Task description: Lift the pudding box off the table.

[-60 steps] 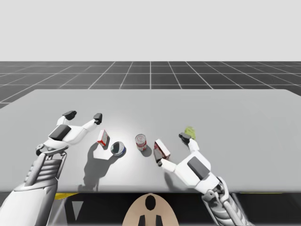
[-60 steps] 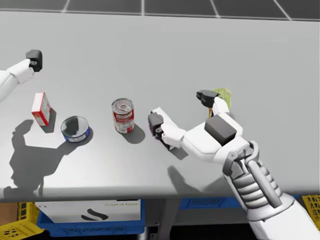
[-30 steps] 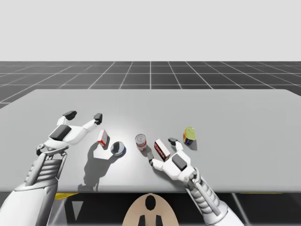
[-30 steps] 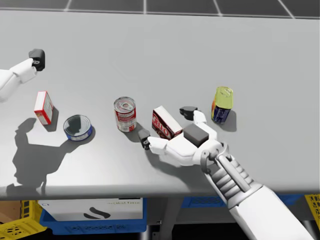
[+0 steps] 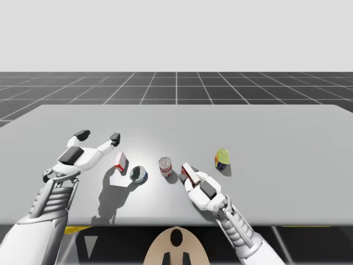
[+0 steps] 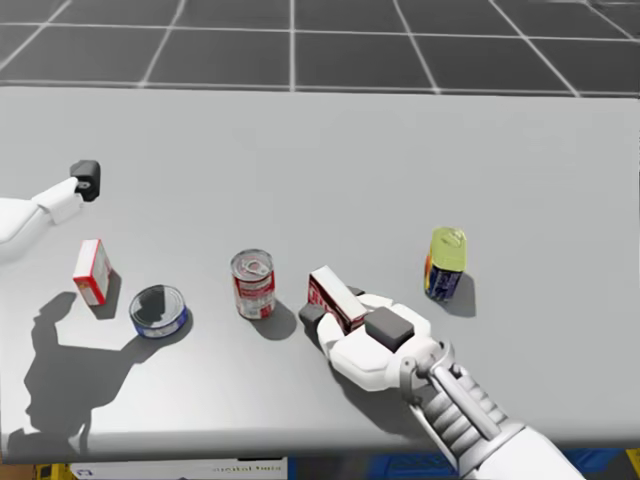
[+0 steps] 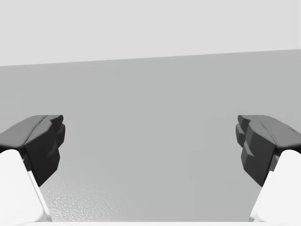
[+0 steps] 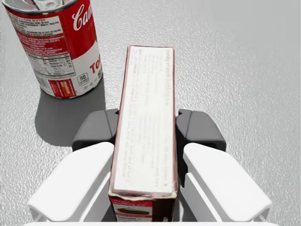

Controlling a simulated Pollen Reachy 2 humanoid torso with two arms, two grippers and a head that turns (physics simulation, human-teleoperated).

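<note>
You see, on the grey table (image 6: 400, 150): a red-and-white can (image 8: 56, 44) just ahead-left of the right gripper (image 8: 146, 129); a yellow-and-blue can (image 6: 446, 263) off to its right; a flat blue tin (image 6: 158, 310) and a small red-and-white box (image 6: 92, 271) near the left gripper (image 5: 98, 135).

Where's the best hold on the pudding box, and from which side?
Across its two broad faces, around the middle of its length, coming from my side. The box stands on a narrow long edge, so its thin width suits a pinch; my right gripper is shut on it there.
</note>
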